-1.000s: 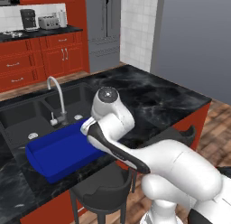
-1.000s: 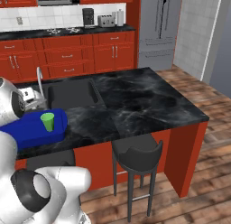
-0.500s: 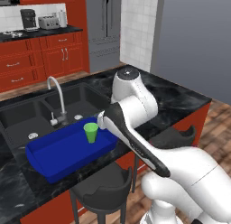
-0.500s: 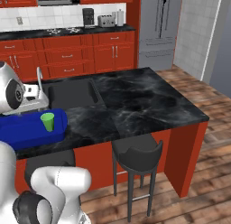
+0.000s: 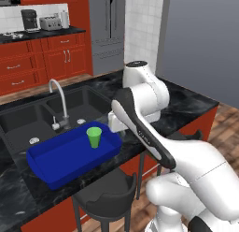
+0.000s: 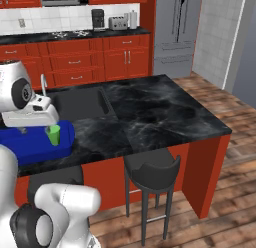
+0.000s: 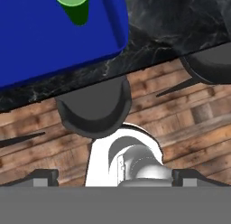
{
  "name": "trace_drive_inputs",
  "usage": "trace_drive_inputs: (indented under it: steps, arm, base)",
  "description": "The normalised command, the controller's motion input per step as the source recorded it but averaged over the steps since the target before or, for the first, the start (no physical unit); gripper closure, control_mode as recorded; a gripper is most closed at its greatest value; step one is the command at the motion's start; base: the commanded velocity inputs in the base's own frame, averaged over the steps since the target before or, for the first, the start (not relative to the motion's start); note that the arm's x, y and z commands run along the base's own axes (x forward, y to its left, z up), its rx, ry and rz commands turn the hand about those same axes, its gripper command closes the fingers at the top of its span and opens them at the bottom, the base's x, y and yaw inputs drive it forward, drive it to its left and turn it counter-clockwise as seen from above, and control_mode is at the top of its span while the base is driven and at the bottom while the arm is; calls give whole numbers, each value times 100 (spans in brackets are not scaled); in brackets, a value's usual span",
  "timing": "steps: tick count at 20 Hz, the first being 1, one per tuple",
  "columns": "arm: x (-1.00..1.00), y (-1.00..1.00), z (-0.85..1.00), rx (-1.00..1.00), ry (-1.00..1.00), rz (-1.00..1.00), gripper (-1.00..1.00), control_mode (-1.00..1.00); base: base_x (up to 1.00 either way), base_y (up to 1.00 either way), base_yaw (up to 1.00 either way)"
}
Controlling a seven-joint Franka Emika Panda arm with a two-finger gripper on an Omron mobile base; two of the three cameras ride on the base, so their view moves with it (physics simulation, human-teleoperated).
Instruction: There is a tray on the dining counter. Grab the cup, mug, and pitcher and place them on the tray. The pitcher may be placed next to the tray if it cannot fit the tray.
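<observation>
In the left base view, the dining counter [image 5: 186,102] runs across the frame with its sink [image 5: 51,112] and faucet [image 5: 58,102] at the left. The tray [image 5: 51,163] lies on the counter in front of the sink, near the front edge. The cup [image 5: 94,137] stands upright inside the tray, toward its right end. A stool [image 5: 109,196] sits below the counter edge, just under the tray. The arm's white hand [image 5: 115,121] hangs just right of the tray, close to the tray's corner and apart from the cup; the fingers are hidden behind the arm, so their state cannot be told. In the right base view, the tray [image 6: 30,147] sits at the left end of the counter [image 6: 160,112], the cup [image 6: 53,134] standing at the tray's right end, with the hand [image 6: 35,114] above and beside it. A second stool [image 6: 150,174] stands under the counter further right. In the hand view, the tray [image 7: 40,47] and the cup [image 7: 76,6] lie at the top, nothing between the fingertips at the bottom.
</observation>
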Motion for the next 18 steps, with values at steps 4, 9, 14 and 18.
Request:
trace_drive_inputs:
  steps: [4, 9, 14, 18]
  arm:
    - [0, -18, -13, 1, 20, -6, -100, -100]
    - [-7, -6, -10, 0, 3, -5, -100, 100]
    - [0, 0, 0, 0, 0, 0, -100, 100]
    - [0, 0, 0, 0, 0, 0, -100, 100]
  base:
    - [0, 0, 0]
    - [-10, 0, -1]
    - [-98, -5, -9]
    - [-100, 0, -6]
